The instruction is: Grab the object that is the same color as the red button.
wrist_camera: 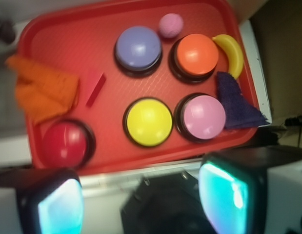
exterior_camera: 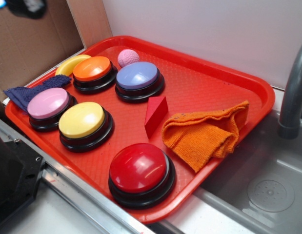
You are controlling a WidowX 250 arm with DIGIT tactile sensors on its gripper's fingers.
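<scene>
The small red wedge block (exterior_camera: 155, 114) lies on the red tray (exterior_camera: 214, 68) near its middle, between the lavender button and the orange cloth; in the wrist view the wedge (wrist_camera: 94, 87) is upper left. The big red dome button (exterior_camera: 139, 168) stands at the tray's near corner and also shows in the wrist view (wrist_camera: 65, 144). My gripper (wrist_camera: 141, 204) hangs high above the tray's edge, far from the wedge. Its two cyan pads (wrist_camera: 60, 207) stand wide apart with nothing between them. In the exterior view only a dark blur at the top left (exterior_camera: 25, 7) shows of it.
On the tray are an orange knitted cloth (exterior_camera: 207, 134), orange (exterior_camera: 93, 69), lavender (exterior_camera: 137, 76), pink (exterior_camera: 48, 103) and yellow (exterior_camera: 82, 120) buttons, a pink ball (exterior_camera: 128, 57), a banana (exterior_camera: 72, 63) and a blue cloth (exterior_camera: 31, 90). A sink (exterior_camera: 268, 190) with a faucet (exterior_camera: 292, 97) is at right.
</scene>
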